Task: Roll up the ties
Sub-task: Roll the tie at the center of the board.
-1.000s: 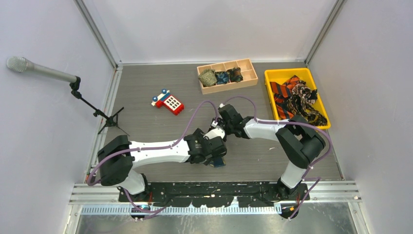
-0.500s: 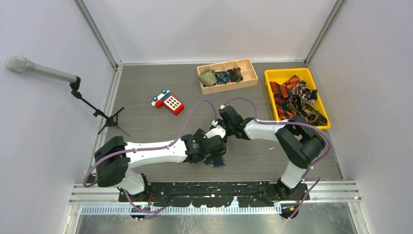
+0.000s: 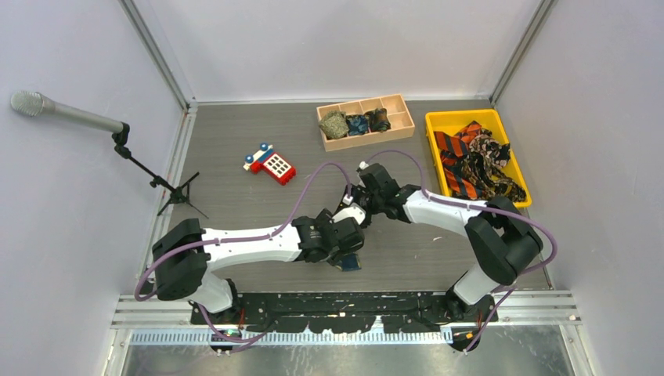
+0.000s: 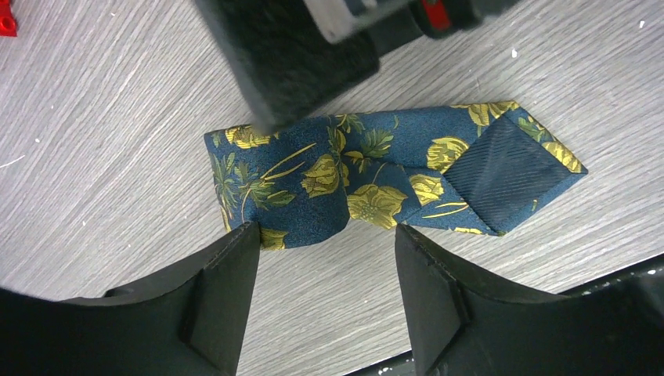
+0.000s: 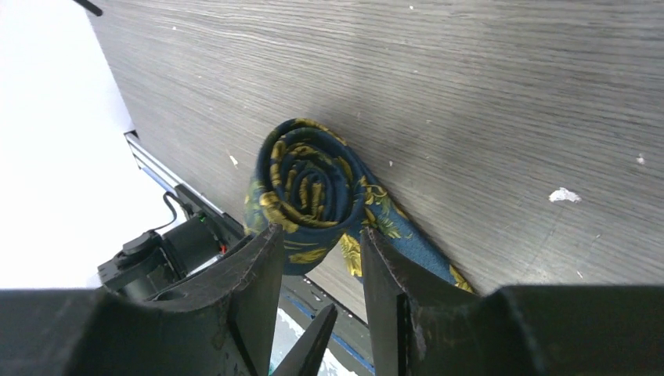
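A navy tie with yellow-gold flowers (image 4: 329,168) lies on the grey table near the front edge, its thin end wound into a coil (image 5: 309,176) and its pointed wide tip stretched out flat. From above only a small part of the tie (image 3: 351,262) shows under the arms. My left gripper (image 4: 325,229) is open just short of the coil, with bare table between its fingers. My right gripper (image 5: 319,233) hovers open over the coil's end, its tips on either side of the coil's lower edge. In the left wrist view a right finger (image 4: 297,63) covers the coil's top.
A wooden tray (image 3: 407,117) at the back holds three rolled ties (image 3: 356,124). A yellow bin (image 3: 438,119) to its right holds several loose ties (image 3: 478,160). A red-and-blue toy phone (image 3: 271,164) lies left of centre. A microphone stand (image 3: 168,188) is at the far left.
The right gripper's jaws have spread apart around the coil and its arm has shifted a little right. The left gripper's jaws have narrowed slightly. The tie has stayed in place.
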`<act>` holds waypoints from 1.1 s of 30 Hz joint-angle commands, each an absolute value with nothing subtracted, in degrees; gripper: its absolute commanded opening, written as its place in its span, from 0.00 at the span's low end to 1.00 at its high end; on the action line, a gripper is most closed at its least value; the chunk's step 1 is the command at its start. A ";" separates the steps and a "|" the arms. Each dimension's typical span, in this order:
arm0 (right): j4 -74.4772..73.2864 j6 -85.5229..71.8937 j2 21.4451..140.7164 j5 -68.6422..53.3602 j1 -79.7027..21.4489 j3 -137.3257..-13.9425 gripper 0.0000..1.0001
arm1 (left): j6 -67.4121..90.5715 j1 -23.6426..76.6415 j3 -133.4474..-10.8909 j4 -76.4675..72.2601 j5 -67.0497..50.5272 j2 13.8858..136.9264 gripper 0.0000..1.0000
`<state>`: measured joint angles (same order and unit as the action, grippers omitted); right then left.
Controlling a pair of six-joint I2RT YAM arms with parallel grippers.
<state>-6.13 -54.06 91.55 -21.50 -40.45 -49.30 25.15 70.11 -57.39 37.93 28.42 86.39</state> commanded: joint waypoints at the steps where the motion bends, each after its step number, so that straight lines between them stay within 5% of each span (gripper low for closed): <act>1: -8.60 -52.17 87.81 -21.95 -40.17 -52.42 0.47 | 24.52 70.16 -56.95 35.15 25.62 85.69 0.64; 33: -2.55 -54.34 94.32 -24.14 -43.84 -49.24 0.33 | 24.63 69.63 -56.47 32.53 18.62 82.94 0.56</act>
